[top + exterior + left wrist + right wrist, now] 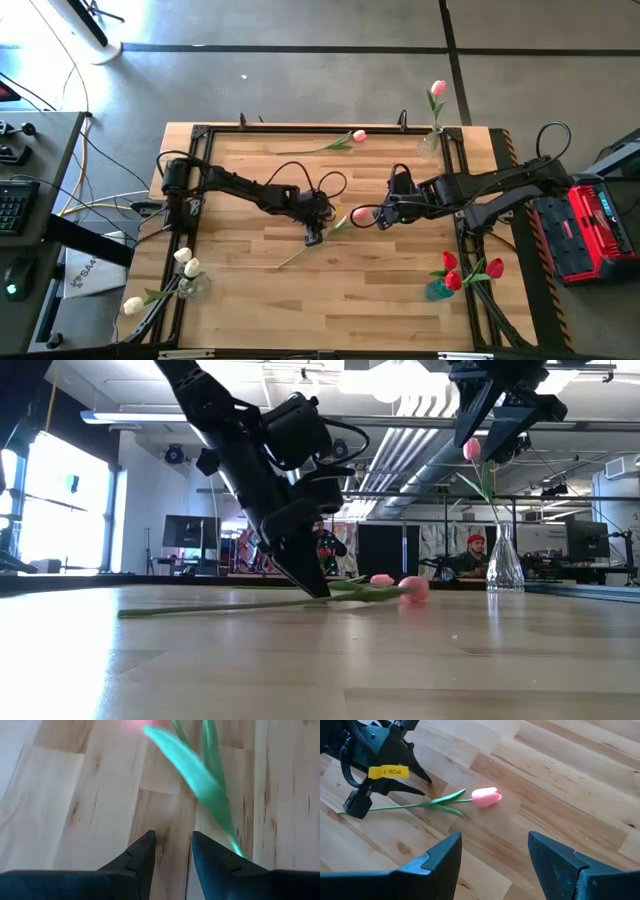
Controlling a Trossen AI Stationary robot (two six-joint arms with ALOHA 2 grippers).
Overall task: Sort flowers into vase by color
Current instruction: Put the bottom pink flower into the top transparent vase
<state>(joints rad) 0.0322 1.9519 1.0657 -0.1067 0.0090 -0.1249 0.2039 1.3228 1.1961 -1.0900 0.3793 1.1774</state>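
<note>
Pink is the colour in play: from above, a pink tulip (355, 214) lies mid-table (400, 300), stem running back toward the left gripper (314, 236), probably lined up for a pickup. The right gripper (384, 217) hovers well above the bloom. At table height, the left jaws angle down onto the stem. The left wrist view shows its jaws spread, nothing between, green leaves just ahead. The right wrist view shows part-open jaws above the bloom, seemingly waiting to take it.
</note>
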